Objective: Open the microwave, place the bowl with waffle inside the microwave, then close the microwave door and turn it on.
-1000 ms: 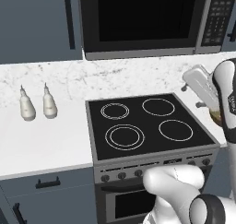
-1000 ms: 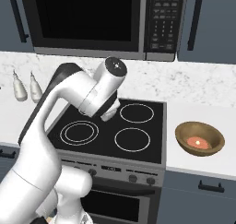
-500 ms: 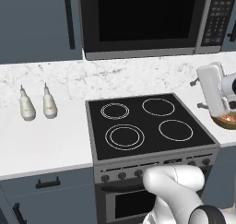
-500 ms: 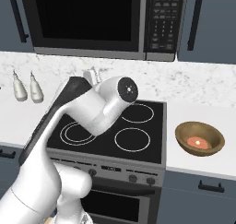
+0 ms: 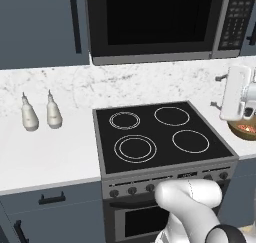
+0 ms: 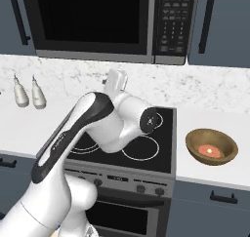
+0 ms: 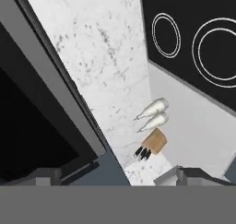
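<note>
Even, flat rendered light, bright and sharp throughout. No visible shadows lie beside the two bottles (image 5: 39, 113) on the counter (image 5: 50, 157). No glare or blur.

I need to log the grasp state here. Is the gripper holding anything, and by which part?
Nothing is held. The bowl with the waffle sits alone on the counter, and the microwave door is untouched.

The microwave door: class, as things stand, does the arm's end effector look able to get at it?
Probably yes. The microwave door is shut, with nothing in front of it; the end effector sits just below, above the stove.
</note>
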